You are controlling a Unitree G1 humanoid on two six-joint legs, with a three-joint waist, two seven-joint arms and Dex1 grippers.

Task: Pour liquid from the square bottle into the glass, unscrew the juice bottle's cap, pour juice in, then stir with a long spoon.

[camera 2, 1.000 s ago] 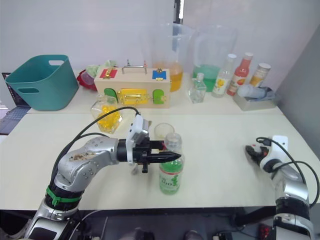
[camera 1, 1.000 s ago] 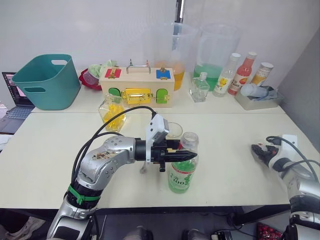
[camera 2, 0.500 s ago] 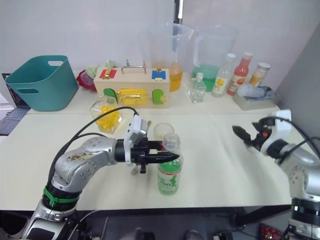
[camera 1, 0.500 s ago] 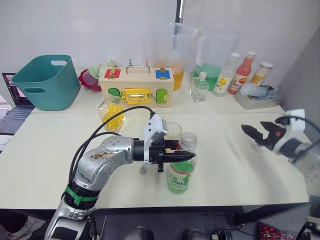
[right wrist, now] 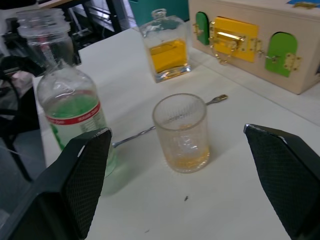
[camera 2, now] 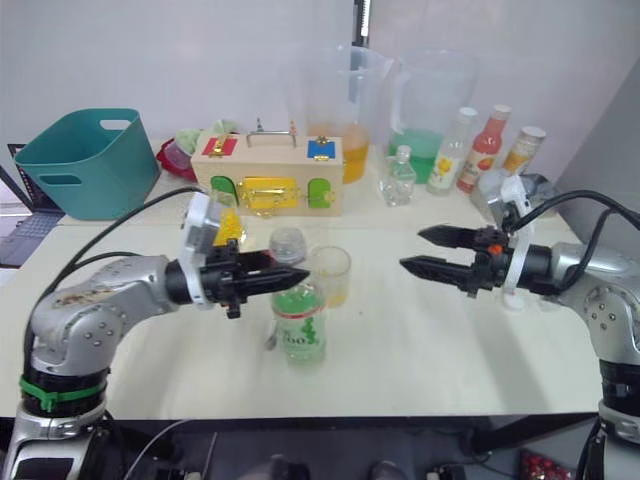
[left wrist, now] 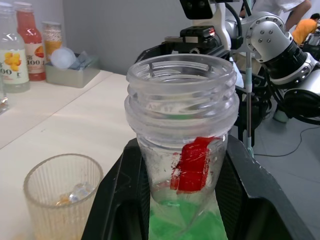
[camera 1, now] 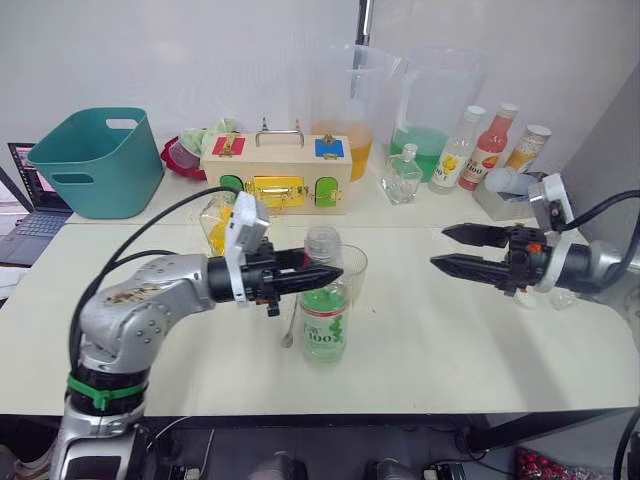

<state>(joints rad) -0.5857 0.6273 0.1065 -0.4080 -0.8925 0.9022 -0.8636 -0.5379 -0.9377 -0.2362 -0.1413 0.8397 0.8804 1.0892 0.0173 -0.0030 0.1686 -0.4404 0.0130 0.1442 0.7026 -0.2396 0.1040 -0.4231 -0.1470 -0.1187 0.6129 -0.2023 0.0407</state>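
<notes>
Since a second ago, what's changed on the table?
The right gripper has swung in from the table's right edge toward the glass, fingers open. The left gripper stays shut on the juice bottle, uncapped. The long spoon and square bottle haven't moved.

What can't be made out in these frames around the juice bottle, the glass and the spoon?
- The long spoon: the middle of its shaft runs behind the glass in the right wrist view.
- The left gripper: the contact of its fingers on the bottle's neck is hidden by the bottle in the left wrist view.
</notes>
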